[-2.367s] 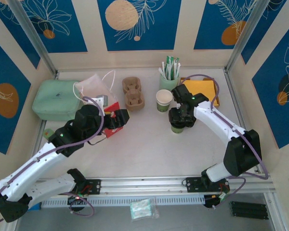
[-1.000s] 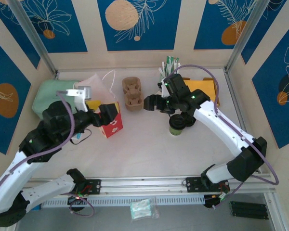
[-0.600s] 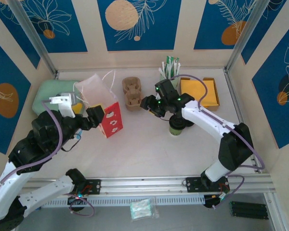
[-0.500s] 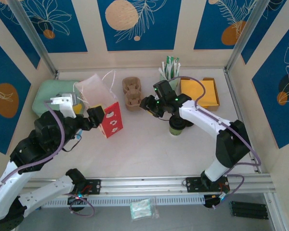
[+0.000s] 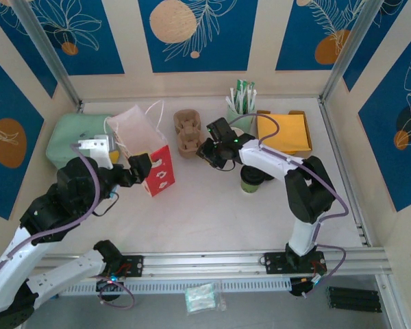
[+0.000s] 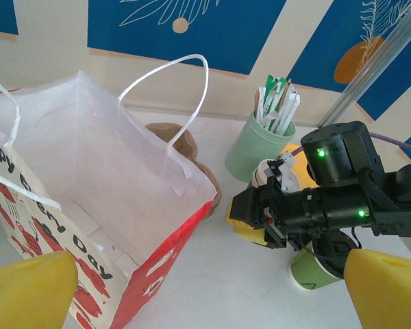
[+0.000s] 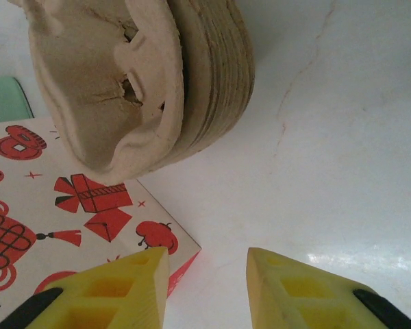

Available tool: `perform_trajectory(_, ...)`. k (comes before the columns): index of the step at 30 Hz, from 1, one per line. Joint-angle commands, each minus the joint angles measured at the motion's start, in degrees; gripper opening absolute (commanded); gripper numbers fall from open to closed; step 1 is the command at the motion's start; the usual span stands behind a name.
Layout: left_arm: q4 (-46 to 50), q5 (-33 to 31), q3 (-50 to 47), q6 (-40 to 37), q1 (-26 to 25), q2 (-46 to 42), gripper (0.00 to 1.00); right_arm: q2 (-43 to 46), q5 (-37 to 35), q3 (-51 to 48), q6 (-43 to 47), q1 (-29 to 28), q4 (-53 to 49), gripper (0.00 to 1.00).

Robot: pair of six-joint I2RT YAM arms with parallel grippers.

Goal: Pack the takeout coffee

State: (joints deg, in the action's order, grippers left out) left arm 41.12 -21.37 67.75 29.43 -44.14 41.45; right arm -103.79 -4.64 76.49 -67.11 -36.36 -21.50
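Booth walls are cream panels (image 5: 127,41) carrying dark blue painted rectangles (image 5: 212,41) with white line-drawn leaves and tan or orange discs (image 5: 172,20), on the back and both sides; two slanted silver metal corner posts (image 5: 46,55) frame the back wall. Base of the booth is a pale off-white faintly veined tabletop (image 5: 212,212), edged at the near side by a silver aluminium rail (image 5: 205,262) with a white ribbed strip (image 5: 260,284) just beyond it. Light even and soft, shadows faint, one mild glare patch (image 7: 356,260) on the table surface.
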Motion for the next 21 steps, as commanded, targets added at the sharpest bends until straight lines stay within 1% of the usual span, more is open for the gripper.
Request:
perform_trajectory(1,-1.2,1.1,-0.5,-1.1,0.1,0.5,0.99,-1.5,-1.1,2.3,-1.2,0.2,-0.3,0.34)
perform_trajectory(13,-2.0,2.0,-1.5,-1.0,0.1,1.5,1.0,-5.0,0.2,5.6,-0.1,1.3,0.0,0.33)
perform_trajectory(16,-1.9,2.3,-1.4,-1.0,0.1,1.8,0.99,-5.5,1.0,6.3,0.5,1.5,0.0,0.3)
perform_trajectory(21,-2.2,2.5,-1.5,-1.1,0.1,2.3,1.0,-6.3,1.2,7.1,0.8,1.9,0.2,0.29)
